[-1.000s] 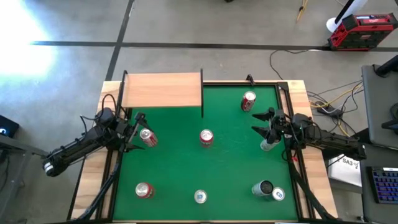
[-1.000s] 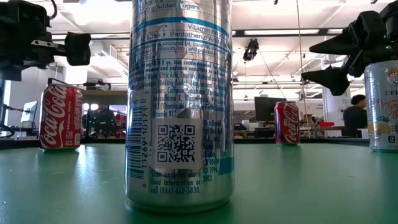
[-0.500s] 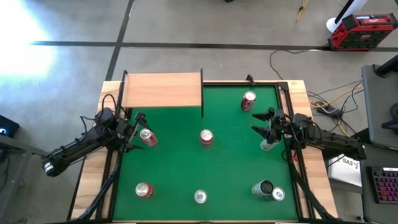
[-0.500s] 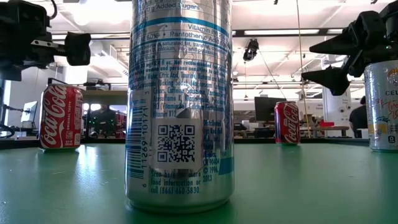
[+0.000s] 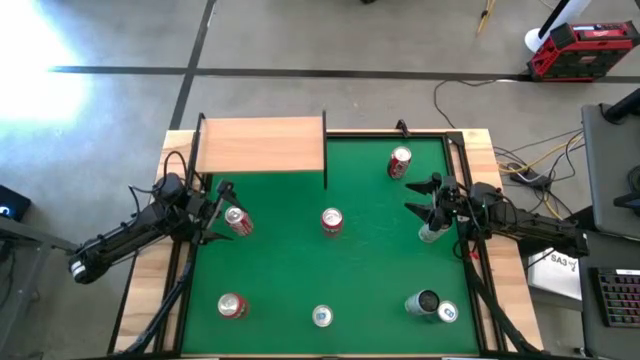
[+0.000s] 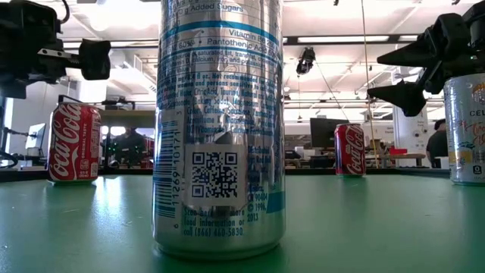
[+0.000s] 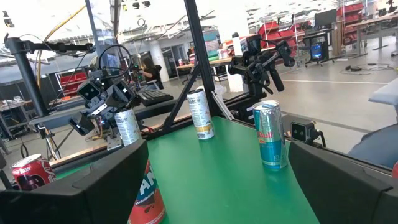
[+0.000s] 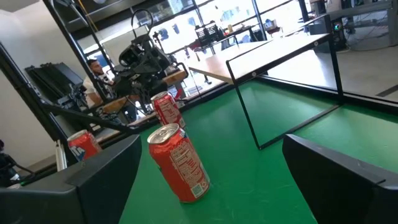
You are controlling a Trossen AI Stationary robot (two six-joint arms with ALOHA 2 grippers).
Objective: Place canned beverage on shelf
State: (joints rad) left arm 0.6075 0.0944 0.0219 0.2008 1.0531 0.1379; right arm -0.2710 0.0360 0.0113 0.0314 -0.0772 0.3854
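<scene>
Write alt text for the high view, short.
Top-down view of a green mat with eight upright cans scattered on it and an empty light-wood shelf at its far-left corner. The left hand sits open above a red can; the right hand is open beside a silver can.

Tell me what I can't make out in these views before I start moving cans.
- Low view: the tall silver can up close blocks the middle of the table; the shelf is partly hidden.
- Low view: the pale can is cut by the right edge.
- Left wrist view: the red can below the left hand's fingers is cut off at the bottom.
- High view: can labels are too small to read.
</scene>
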